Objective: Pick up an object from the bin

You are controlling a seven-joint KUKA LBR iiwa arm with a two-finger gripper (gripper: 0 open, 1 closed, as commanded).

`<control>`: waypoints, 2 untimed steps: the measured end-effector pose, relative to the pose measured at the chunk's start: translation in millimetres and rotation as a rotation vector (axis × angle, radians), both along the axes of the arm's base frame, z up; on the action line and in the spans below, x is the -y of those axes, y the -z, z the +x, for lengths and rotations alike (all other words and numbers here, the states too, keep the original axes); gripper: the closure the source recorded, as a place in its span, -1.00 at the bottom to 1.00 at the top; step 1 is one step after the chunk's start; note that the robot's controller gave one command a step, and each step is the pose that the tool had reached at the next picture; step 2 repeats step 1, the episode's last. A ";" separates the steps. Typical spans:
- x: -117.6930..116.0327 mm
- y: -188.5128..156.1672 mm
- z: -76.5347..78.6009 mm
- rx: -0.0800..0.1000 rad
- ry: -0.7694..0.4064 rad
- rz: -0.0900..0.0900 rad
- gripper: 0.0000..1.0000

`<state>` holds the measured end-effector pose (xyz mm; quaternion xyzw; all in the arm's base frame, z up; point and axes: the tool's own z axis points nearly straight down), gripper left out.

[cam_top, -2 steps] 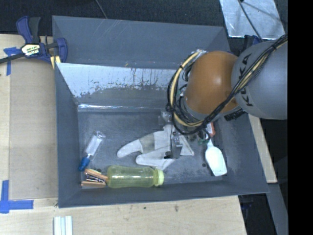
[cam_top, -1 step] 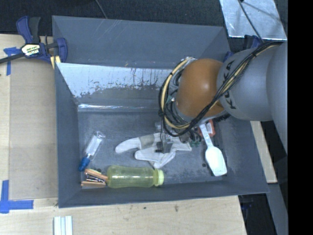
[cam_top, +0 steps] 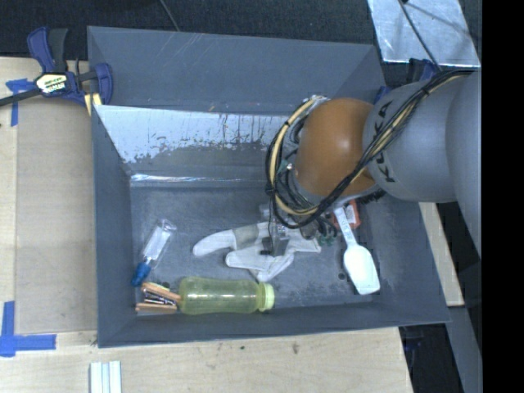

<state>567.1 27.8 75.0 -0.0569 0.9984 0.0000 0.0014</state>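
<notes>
1. Where the gripper [cam_top: 273, 250] hangs at the middle of the bin [cam_top: 113, 244], a white and grey glove lies under it; I cannot tell how its fingers stand.
2. The glove's soft, spread fingers could slip or lift together.
3. A white brush [cam_top: 361, 268] lies at 4 o'clock and a green bottle [cam_top: 223, 295] at 7.
4. The orange cover [cam_top: 332, 150] hides the floor beneath it.

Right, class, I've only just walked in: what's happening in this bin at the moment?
A robot arm reaches in from the right. Its gripper is low over the middle of the grey bin, at a white and grey glove. Whether it has hold of it cannot be told. A yellow-green bottle lies by the near wall, a clear tube with a blue tip to the left and a white-headed tool to the right.
</notes>
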 end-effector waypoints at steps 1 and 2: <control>-16.0 -188.9 -16.2 0.009 0.005 0.000 1.00; -16.0 -188.9 -16.2 0.009 0.005 0.000 1.00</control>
